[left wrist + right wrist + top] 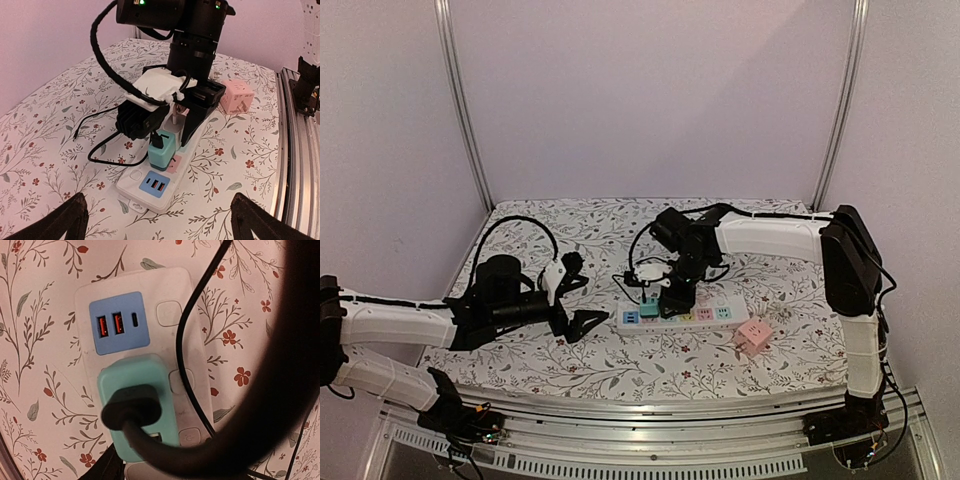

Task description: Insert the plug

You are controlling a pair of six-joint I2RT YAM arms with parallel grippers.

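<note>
Teal plug (162, 150) looks seated near the left end of the power strip (705, 315), long axis left-right mid worktop (520, 360), directly under the released right tool (165, 131), nearer than the released left tool (592, 292) by the left edge

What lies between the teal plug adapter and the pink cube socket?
Left wrist view: a black finger of the right gripper beside the teal plug adapter, more of the white power strip, then bare floral tablecloth.

Pale lilac walls (650, 100), metal posts (463, 100), floral table (620, 370) (red blossoms)
</note>
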